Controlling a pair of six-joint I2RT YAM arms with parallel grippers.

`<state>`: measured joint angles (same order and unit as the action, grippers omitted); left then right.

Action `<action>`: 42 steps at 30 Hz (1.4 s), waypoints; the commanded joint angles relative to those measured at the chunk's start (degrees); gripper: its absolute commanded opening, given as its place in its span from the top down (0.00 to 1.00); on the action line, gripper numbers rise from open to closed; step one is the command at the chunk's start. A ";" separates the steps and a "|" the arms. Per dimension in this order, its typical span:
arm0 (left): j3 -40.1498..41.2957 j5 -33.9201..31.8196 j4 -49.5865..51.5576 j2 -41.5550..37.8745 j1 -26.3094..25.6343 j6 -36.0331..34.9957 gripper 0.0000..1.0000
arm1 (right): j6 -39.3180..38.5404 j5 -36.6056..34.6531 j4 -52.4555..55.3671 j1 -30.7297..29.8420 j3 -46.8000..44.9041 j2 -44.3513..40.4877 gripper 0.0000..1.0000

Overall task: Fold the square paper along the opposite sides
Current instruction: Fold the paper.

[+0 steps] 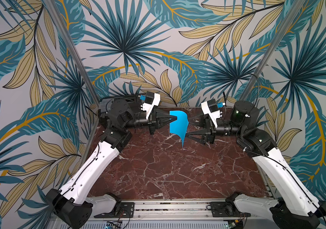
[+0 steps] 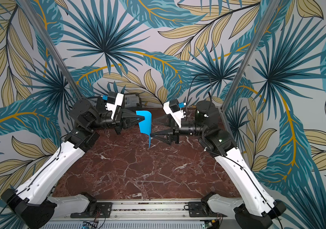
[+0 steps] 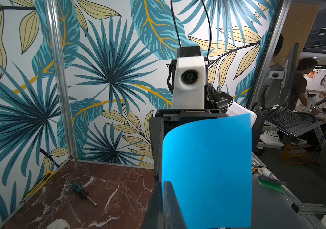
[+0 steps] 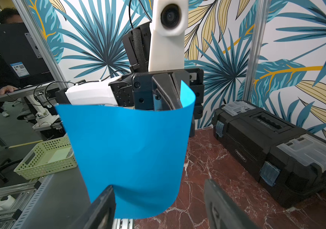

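Observation:
The square paper (image 1: pixel 179 124) (image 2: pixel 144 124) is a bright blue sheet held in the air above the back of the marble table (image 1: pixel 158 168), curled, with one corner hanging down. My left gripper (image 1: pixel 177 118) (image 2: pixel 144 118) (image 3: pixel 164 183) is shut on one edge of it. My right gripper (image 1: pixel 187 126) (image 2: pixel 152 128) (image 4: pixel 159 185) faces it from the other side with its jaws wide open. In the right wrist view the paper (image 4: pixel 128 148) bulges toward me, and one finger (image 4: pixel 106 200) touches its lower part. In the left wrist view the paper (image 3: pixel 207 168) hides most of the right gripper.
A black toolbox (image 4: pixel 277 154) (image 2: pixel 132 99) stands at the table's back left corner. A green-handled screwdriver (image 3: pixel 80 191) and a yellow utility knife (image 3: pixel 39 184) lie on the right side of the table. A pale green basket (image 4: pixel 47 158) sits off the table.

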<state>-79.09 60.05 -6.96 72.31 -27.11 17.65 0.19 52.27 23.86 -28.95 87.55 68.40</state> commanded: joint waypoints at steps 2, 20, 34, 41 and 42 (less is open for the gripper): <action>1.12 -1.07 0.32 0.02 0.37 -1.05 1.00 | -0.89 -1.81 -0.24 -1.54 1.26 1.58 0.27; 1.13 -1.76 2.03 -0.33 0.48 -2.07 1.00 | 0.57 -8.59 -5.04 -4.20 1.76 4.55 0.35; 0.29 -2.57 2.30 -0.24 0.59 -2.40 1.00 | -2.77 -9.07 0.64 -4.37 0.98 4.11 0.40; 0.01 -2.34 3.18 -0.26 0.64 -2.79 1.00 | -3.17 -9.59 0.84 -4.36 0.58 3.64 0.43; 0.03 -2.33 3.27 -0.24 0.65 -2.80 1.00 | -3.17 -9.62 0.81 -4.37 0.61 3.66 0.44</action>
<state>-79.02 57.82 -4.36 72.38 -26.87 15.81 -2.17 43.20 23.68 -33.06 88.77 72.88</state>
